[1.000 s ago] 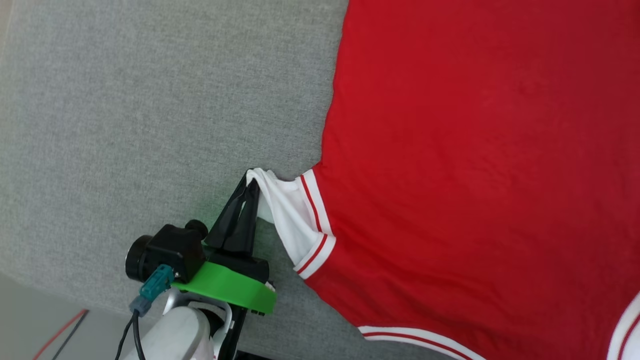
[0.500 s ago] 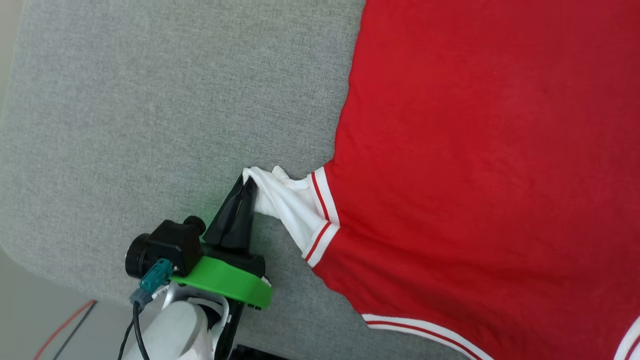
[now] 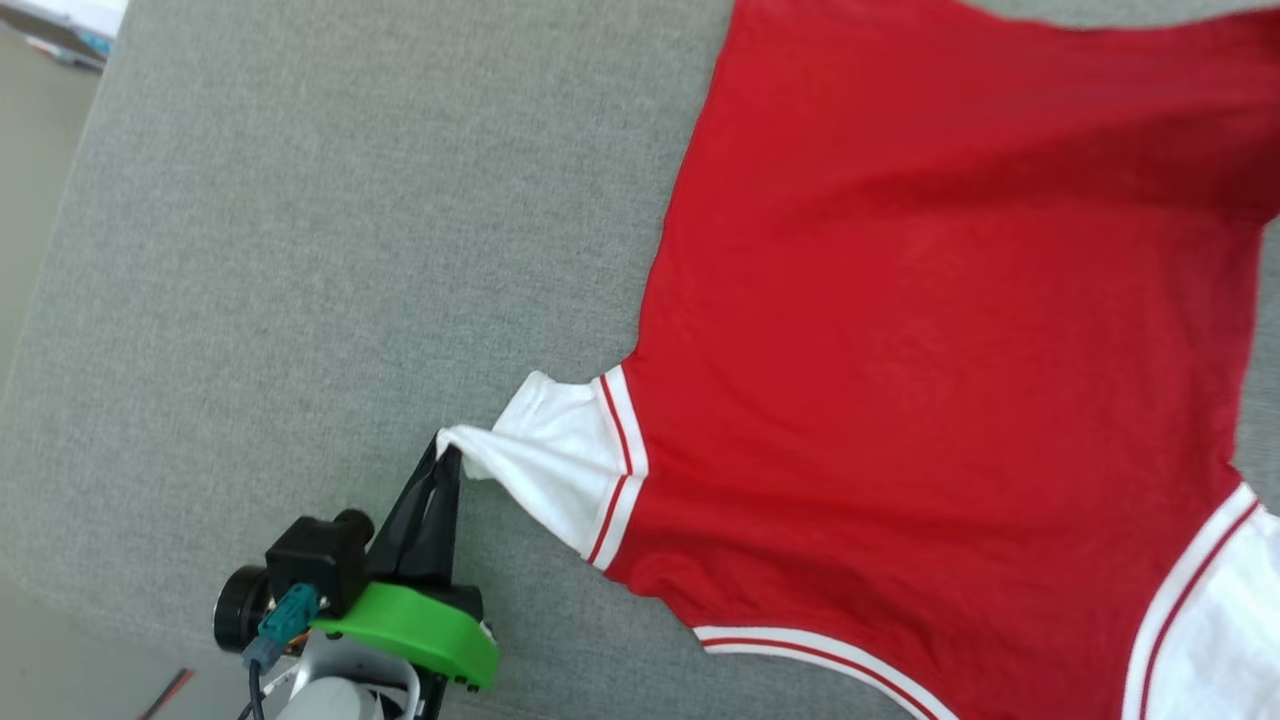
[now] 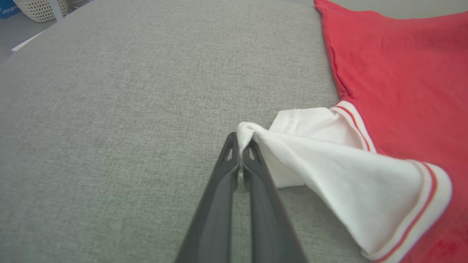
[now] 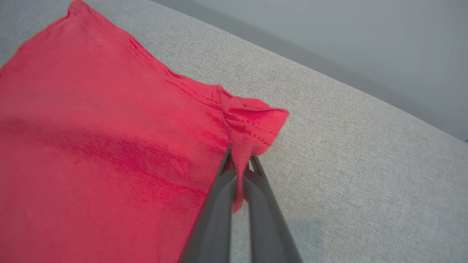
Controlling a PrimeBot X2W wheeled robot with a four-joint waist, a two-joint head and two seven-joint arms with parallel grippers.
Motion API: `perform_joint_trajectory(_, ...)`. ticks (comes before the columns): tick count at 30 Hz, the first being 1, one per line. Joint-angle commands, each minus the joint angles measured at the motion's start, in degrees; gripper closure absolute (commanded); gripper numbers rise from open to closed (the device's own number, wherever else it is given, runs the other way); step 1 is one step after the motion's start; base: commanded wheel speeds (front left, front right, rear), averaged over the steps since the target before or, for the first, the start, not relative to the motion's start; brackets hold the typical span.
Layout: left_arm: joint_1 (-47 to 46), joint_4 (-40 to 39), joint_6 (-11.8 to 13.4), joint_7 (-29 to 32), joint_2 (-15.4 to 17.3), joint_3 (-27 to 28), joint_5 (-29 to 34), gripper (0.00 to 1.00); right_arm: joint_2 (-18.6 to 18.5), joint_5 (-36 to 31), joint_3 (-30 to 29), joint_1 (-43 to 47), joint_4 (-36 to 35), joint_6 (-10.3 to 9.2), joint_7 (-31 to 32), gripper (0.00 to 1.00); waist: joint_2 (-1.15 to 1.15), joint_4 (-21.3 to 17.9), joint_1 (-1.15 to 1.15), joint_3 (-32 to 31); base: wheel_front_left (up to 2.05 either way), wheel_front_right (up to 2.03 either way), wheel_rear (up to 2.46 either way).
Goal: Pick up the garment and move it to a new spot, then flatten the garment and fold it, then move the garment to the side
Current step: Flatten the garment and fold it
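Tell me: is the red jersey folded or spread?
Spread: the jersey lies open over the grey fabric surface, with no fold visible.

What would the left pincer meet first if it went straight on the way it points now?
The left pincer pinches the garment by its white sleeve; beyond that fold, probably the grey padded surface, though its height above it is unclear.

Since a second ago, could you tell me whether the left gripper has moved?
Yes: the left gripper has pulled back toward the table's near edge, stretching the sleeve.
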Motion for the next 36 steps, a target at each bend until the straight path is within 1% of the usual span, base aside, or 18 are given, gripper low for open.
perform_joint_trajectory(1,1.12,0.11,0.36,-0.33,0.76,0.59,-0.22,1.00,-1.71,1.44,0.52,3.35,-1.87,-0.04,-1.34,1.00,0.00,-4.12,0.00,-5.72,0.00,0.00,0.00)
perform_joint_trajectory(5,3.74,-0.14,1.12,-0.31,2.11,1.71,-0.66,1.00,-6.06,4.06,0.09,11.92,-6.61,-0.04,-4.53,1.00,0.00,-6.23,0.00,-8.69,0.00,0.00,0.00)
perform_joint_trajectory(8,5.63,-0.64,1.82,-0.16,3.01,2.49,-1.10,1.00,-8.34,5.39,-1.27,18.66,-9.52,-0.04,-6.35,1.00,0.00,-7.81,0.00,-10.52,0.00,0.00,0.00)
perform_joint_trajectory(12,8.00,-1.47,2.79,0.27,3.88,3.10,-1.53,1.00,-9.98,6.73,-4.35,28.30,-12.17,-0.04,-8.11,1.00,0.00,-9.56,0.00,-12.60,0.00,0.00,0.00)
perform_joint_trajectory(16,9.81,-2.18,3.52,0.70,4.39,3.36,-1.89,1.00,-9.86,7.83,-7.95,39.07,-13.99,-0.04,-8.75,1.00,0.00,-10.85,0.00,-14.07,0.00,0.00,0.00)
perform_joint_trajectory(20,10.88,-2.75,3.93,1.08,4.76,3.37,-2.09,1.00,-7.22,8.29,-12.14,49.69,-14.91,-0.04,-9.15,1.00,0.00,-11.55,0.00,-14.83,0.00,0.00,0.00)
perform_joint_trajectory(22,11.12,-3.04,4.09,1.23,4.86,3.35,-2.15,1.00,-5.11,8.03,-13.49,54.81,-15.11,-0.04,-8.61,1.00,0.00,-11.72,0.00,-14.78,0.00,0.00,0.00)
perform_joint_trajectory(25,11.09,-3.34,4.25,1.46,4.93,3.25,-2.19,1.00,-0.79,7.10,-15.05,61.07,-14.90,-0.04,-7.73,1.00,0.00,-11.74,0.00,-14.44,0.00,0.00,0.00)
perform_joint_trajectory(28,10.77,-3.44,4.50,1.56,4.97,3.30,-2.13,1.00,2.70,5.14,-14.92,64.37,-13.65,-0.04,-6.74,1.00,0.00,-11.69,0.00,-14.04,0.00,0.00,0.00)
perform_joint_trajectory(29,10.68,-3.45,4.62,1.56,4.97,3.30,-2.08,1.00,4.10,4.77,-15.02,64.70,-13.02,-0.04,-6.68,1.00,0.00,-11.71,0.00,-13.97,0.00,0.00,0.00)
perform_joint_trajectory(32,10.54,-3.51,4.76,1.69,4.92,3.12,-2.03,1.00,6.50,4.01,-16.67,64.04,-12.16,-0.04,-7.41,1.00,0.00,-11.72,0.00,-14.16,0.00,0.00,0.00)
perform_joint_trajectory(33,10.60,-3.56,4.84,1.74,4.93,3.09,-2.05,1.00,7.06,3.56,-17.74,63.38,-12.19,-0.04,-8.02,0.00,0.00,-11.80,0.00,-14.33,0.00,0.00,0.00)
perform_joint_trajectory(36,10.73,-3.84,5.02,1.92,4.99,2.92,-2.02,1.00,6.93,2.28,-20.65,61.82,-13.94,-0.04,-9.06,0.00,0.00,-11.75,0.00,-14.84,0.00,0.00,0.00)
